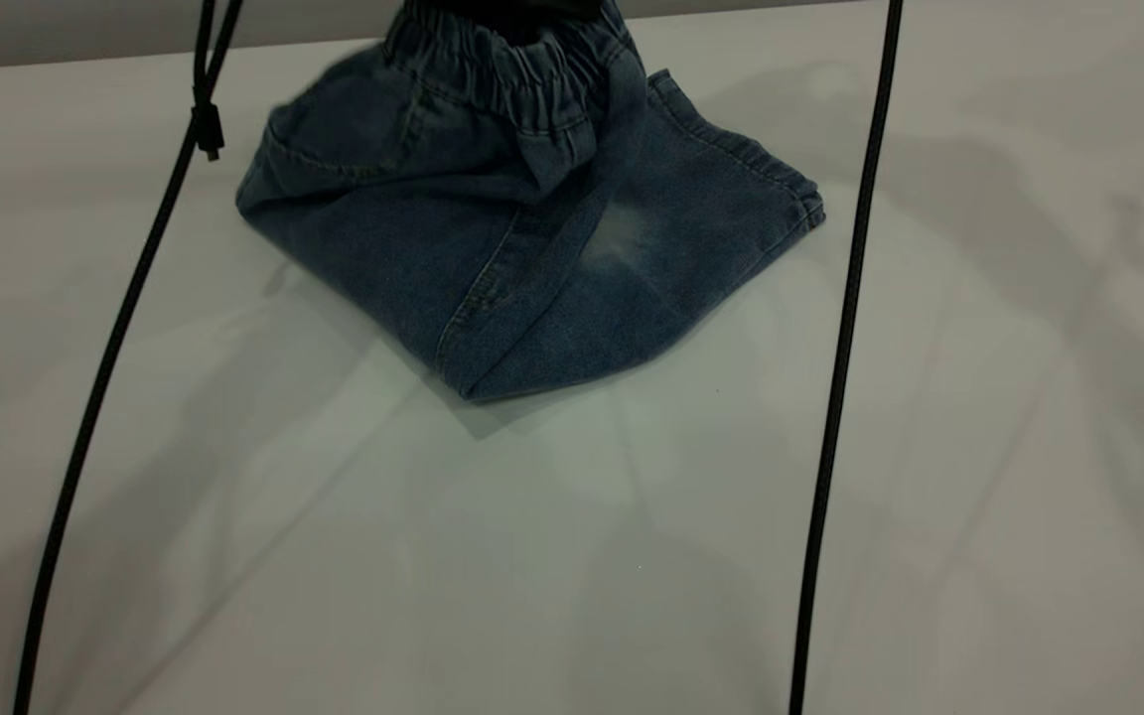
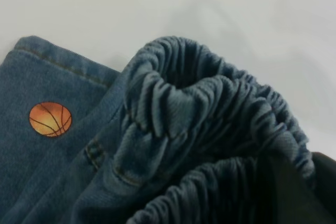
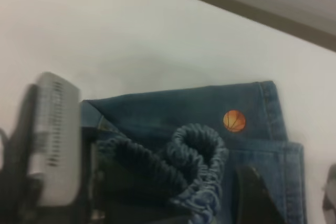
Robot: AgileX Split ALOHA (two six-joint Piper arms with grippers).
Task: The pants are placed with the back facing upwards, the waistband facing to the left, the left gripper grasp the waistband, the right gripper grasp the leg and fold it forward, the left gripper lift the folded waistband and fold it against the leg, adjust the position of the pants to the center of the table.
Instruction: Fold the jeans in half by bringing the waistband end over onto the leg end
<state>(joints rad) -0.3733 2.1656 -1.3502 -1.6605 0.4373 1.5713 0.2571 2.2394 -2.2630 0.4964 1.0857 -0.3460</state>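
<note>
The blue denim pants (image 1: 383,228) lie folded at the far middle of the white table (image 1: 572,556). Their gathered waistband (image 1: 512,70) is lifted off the cloth and bunched. My left gripper (image 1: 507,6) shows only as a dark shape at the picture's top edge. In the left wrist view, the left gripper (image 2: 286,190) is shut on the ruched waistband (image 2: 210,108). The leg (image 1: 632,278) with its pale fade lies flat beneath. A basketball print (image 2: 50,119) shows on the other leg. My right gripper (image 3: 294,198) hovers open over the pants' hem (image 3: 273,114), holding nothing.
Two black cables hang in front, one on the left (image 1: 115,338) and one on the right (image 1: 845,338). The table's far edge (image 1: 85,55) runs just behind the pants. The left arm's black body with a silver-grey cylinder (image 3: 52,135) sits beside the waistband.
</note>
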